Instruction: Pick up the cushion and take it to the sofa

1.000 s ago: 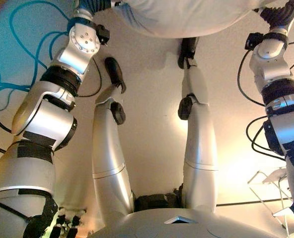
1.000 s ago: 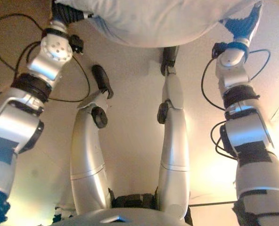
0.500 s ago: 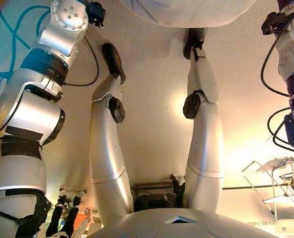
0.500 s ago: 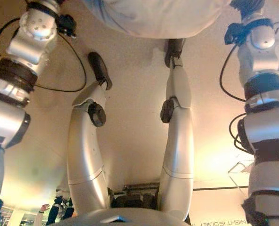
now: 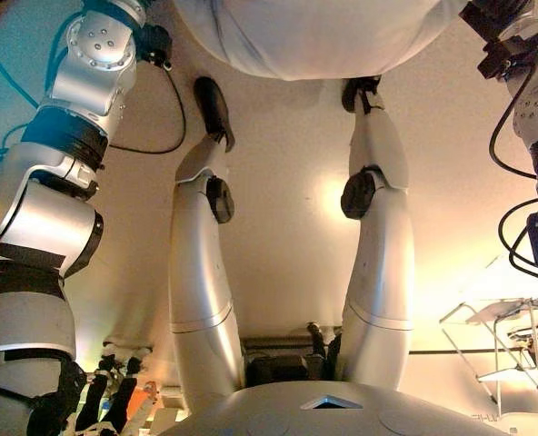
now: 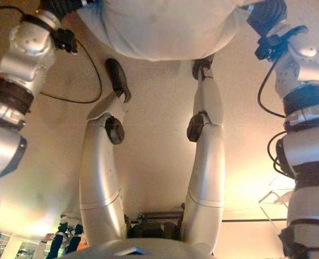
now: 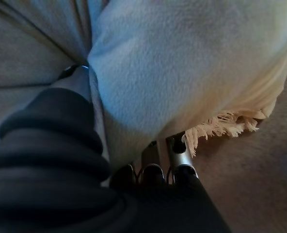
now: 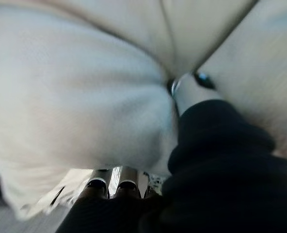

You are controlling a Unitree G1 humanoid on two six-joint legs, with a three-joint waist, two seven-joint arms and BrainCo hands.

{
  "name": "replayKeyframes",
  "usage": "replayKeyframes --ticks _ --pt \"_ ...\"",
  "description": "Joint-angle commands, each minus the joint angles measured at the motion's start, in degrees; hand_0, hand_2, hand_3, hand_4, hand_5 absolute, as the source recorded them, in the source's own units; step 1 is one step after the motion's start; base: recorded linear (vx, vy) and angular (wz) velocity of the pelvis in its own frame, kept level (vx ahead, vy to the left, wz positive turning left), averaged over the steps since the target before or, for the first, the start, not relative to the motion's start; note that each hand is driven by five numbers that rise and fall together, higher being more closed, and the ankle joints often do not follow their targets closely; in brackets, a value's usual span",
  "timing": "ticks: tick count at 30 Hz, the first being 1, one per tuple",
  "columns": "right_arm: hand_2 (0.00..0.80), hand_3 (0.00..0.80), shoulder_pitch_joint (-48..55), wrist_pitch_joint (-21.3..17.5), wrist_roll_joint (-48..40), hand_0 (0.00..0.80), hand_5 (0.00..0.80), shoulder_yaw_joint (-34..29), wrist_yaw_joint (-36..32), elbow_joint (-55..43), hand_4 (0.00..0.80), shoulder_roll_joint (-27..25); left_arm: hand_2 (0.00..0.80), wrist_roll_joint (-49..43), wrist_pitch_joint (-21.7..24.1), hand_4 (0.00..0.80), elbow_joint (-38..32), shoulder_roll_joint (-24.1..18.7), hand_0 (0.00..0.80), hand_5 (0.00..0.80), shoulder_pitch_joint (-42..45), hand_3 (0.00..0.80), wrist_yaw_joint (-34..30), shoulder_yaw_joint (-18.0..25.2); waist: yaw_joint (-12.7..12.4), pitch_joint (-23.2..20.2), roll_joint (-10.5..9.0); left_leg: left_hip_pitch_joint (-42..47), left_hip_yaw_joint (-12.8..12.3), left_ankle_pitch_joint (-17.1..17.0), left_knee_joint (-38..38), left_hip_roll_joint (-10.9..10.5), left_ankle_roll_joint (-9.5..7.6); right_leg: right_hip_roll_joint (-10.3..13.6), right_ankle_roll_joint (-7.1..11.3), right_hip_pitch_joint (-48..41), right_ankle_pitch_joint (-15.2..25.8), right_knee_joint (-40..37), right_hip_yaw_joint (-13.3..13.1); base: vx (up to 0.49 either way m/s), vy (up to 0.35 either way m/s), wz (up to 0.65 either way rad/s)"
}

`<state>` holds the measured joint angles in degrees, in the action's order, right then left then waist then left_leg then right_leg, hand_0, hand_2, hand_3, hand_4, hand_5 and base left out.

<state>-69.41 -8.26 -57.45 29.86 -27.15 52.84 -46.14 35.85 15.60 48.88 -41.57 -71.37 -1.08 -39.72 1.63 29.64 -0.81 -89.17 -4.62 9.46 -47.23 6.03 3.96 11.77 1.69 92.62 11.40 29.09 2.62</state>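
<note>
Seemingly both hands' fingers [image 7: 155, 158] grip the pale cushion [image 5: 314, 36] from either side.

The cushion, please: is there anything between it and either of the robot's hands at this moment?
Nothing visible. The cushion lies directly against both hands: the left hand has its fingers under one end, near a fringed corner, and the right hand has its fingers under the other. How far the fingers curl is hidden by the cushion.
</note>
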Motion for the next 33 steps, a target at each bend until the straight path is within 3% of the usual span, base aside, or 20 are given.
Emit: replayKeyframes --ticks 1,4,5,6,7,8,9,12,14,18,24,31,33 --pt "0.8 0.8 -2.8 -3.9 -2.7 0.8 0.8 1.6 -2.8 -11.1 0.8 1.8 0.8 0.8 5.3 0.8 -10.8 4.1 0.8 0.8 2.2 0.8 -4.2 1.2 0.4 0.2 2.58 -0.8 3.8 -5.5 9.3 -0.6 1.32 2.3 5.62 -2.7 -12.1 10.0 0.0 -0.016 0.004 0.09" --pt "0.8 0.8 -1.0 -4.1 -1.4 0.8 0.8 -0.3 -1.8 -12.4 0.8 1.6 0.8 0.6 6.3 0.8 -12.8 4.1 0.8 0.8 3.8 0.8 -4.2 2.2 0.1 0.2 2.69 -0.8 4.5 -5.9 9.0 -0.5 1.3 2.4 6.08 -3.5 -11.5 9.4 0.4 -0.035 0.009 0.05" --pt "0.8 0.8 -0.5 -4.2 -1.1 0.8 0.8 -0.8 -1.8 -12.7 0.8 1.5 0.8 4.0 8.6 0.8 -13.2 4.2 0.8 0.8 4.4 0.8 -6.7 2.6 0.0 0.2 2.85 -0.7 4.7 -6.1 8.7 -0.5 1.29 2.4 6.16 -3.9 -11.3 9.2 0.7 -0.045 0.048 -0.01" --pt "0.8 0.8 -0.3 -4.5 -0.7 0.8 0.8 -1.0 -3.8 -10.7 0.8 1.6 0.8 7.5 7.0 0.8 -10.6 2.7 0.8 0.8 1.4 0.8 -10.2 3.1 0.6 0.2 3.21 -0.4 4.7 -6.7 8.8 -0.2 1.51 2.2 6.32 -4.3 -11.1 9.6 0.5 -0.027 0.066 -0.04" --pt "0.8 0.8 0.0 -4.6 -0.9 0.8 0.8 -0.4 -3.9 -10.4 0.8 1.2 0.8 11.7 1.6 0.8 -8.9 1.3 0.8 0.8 -1.1 0.8 -13.3 2.6 0.6 0.2 3.3 0.5 4.2 -6.9 8.4 0.1 1.9 2.6 6.36 -5.3 -10.9 9.8 0.7 -0.023 0.074 -0.04" --pt "0.8 0.8 0.4 -4.5 -1.4 0.8 0.8 -0.8 -5.1 -9.9 0.8 0.6 0.8 10.2 7.5 0.8 -6.8 0.4 0.8 0.8 -0.9 0.8 -14.4 2.1 0.7 0.2 3.23 1.2 4.1 -7.0 7.9 0.3 1.9 2.6 6.27 -6.2 -10.9 10.1 0.7 -0.02 0.031 -0.06" --pt "0.8 0.8 1.4 -5.3 -2.2 0.8 0.8 -0.8 -6.5 -8.9 0.8 0.4 0.8 9.4 21.7 0.8 -6.0 -0.1 0.8 0.8 0.6 0.8 -16.0 1.7 0.6 0.2 3.09 2.9 4.3 -7.1 8.3 0.4 1.95 2.7 6.26 -7.9 -10.7 9.3 0.9 -0.024 0.001 -0.1" --pt "0.8 0.8 7.4 -8.7 -1.6 0.8 0.8 -3.3 -9.0 -8.9 0.8 1.8 0.8 8.2 26.7 0.8 -6.4 2.1 0.8 0.8 9.0 0.8 -16.6 3.7 0.1 0.2 2.46 8.6 4.7 -7.7 10.4 0.9 2.09 2.6 6.3 -13.9 -10.4 7.1 1.6 -0.006 -0.046 -0.1" --pt "0.8 0.8 10.6 -9.6 0.4 0.8 0.8 -4.4 -8.0 -10.6 0.8 3.4 0.8 7.3 24.3 0.8 -7.2 4.1 0.8 0.8 13.9 0.8 -16.4 5.3 -0.2 0.2 2.28 12.4 4.9 -6.3 10.4 1.3 2.8 2.5 6.75 -17.9 -12.1 7.2 1.6 0.087 -0.056 -0.06" --pt "0.8 0.8 16.8 -9.5 2.9 0.8 0.8 -6.7 -5.3 -17.0 0.8 4.2 0.8 6.3 20.1 0.8 -11.9 5.7 0.8 0.8 23.8 0.8 -14.9 8.5 -0.6 0.2 2.29 19.5 4.0 -7.2 11.4 2.3 3.59 2.6 6.7 -25.2 -11.9 5.7 2.3 0.044 -0.006 -0.04" --pt "0.8 0.8 27.0 -9.7 6.1 0.8 0.8 -11.8 -4.3 -24.2 0.8 6.0 0.8 4.9 15.7 0.8 -20.9 6.2 0.8 0.8 32.0 0.8 -12.8 11.8 -0.6 0.2 1.65 31.7 2.4 -6.8 15.1 3.1 3.6 3.3 6.89 -36.6 -11.8 0.9 3.2 0.048 -0.012 0.08" --pt "0.8 0.8 39.6 -11.6 9.8 0.8 0.8 -17.8 -4.0 -30.0 0.8 10.9 0.8 4.6 14.7 0.8 -26.0 8.7 0.8 0.8 40.7 0.8 -14.5 16.1 -1.0 0.1 -0.16 47.6 -0.1 -5.8 21.0 1.9 2.72 3.8 7.27 -52.7 -12.0 -6.7 6.8 0.083 -0.032 0.01" --pt "0.8 0.8 44.0 -12.7 11.5 0.8 0.8 -20.0 -4.0 -33.4 0.8 13.1 0.8 4.0 14.7 0.8 -28.5 9.7 0.8 0.8 44.1 0.8 -15.2 17.9 -1.2 -1.6 -0.81 52.5 -1.2 -5.2 23.2 1.3 2.4 3.7 7.3 -57.9 -12.3 -9.4 8.0 0.058 -0.042 0.13"
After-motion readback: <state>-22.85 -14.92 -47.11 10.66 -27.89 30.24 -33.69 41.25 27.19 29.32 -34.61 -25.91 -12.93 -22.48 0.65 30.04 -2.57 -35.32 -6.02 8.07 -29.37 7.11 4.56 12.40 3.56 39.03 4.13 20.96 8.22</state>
